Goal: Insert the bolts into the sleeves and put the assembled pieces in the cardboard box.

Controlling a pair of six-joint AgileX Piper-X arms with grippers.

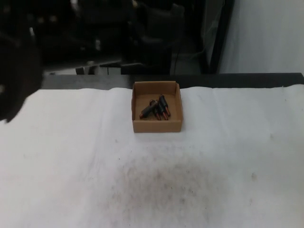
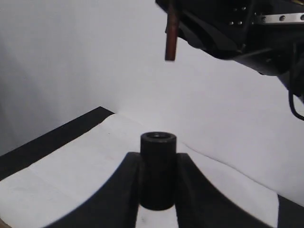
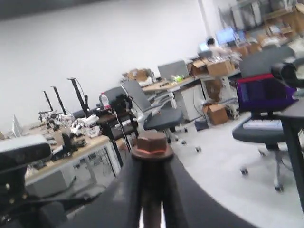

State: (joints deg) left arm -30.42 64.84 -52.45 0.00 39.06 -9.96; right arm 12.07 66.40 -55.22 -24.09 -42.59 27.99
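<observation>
Black sleeve (image 2: pixel 158 171): keep clamped upright in left jaws. Shift coppery bolt (image 2: pixel 171 38), pinched by right jaws and hanging apart above, over the bore; hold plumb, lower slowly, avoid catching the rim. Afterwards, carry to cardboard box (image 1: pixel 156 126) near middle of tabletop's (image 1: pixel 213 166) far edge.

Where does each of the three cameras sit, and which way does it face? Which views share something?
High view: behind the arms, facing forward and down at the white cloth and the cardboard box with assembled pieces.
Left wrist view: on the left wrist, facing along the left gripper, shut on a sleeve, the bolt farther off.
Right wrist view: on the right wrist, facing toward chairs and desks, past the right gripper, shut on the bolt.
Shared: both wrist views show the bolt.
</observation>
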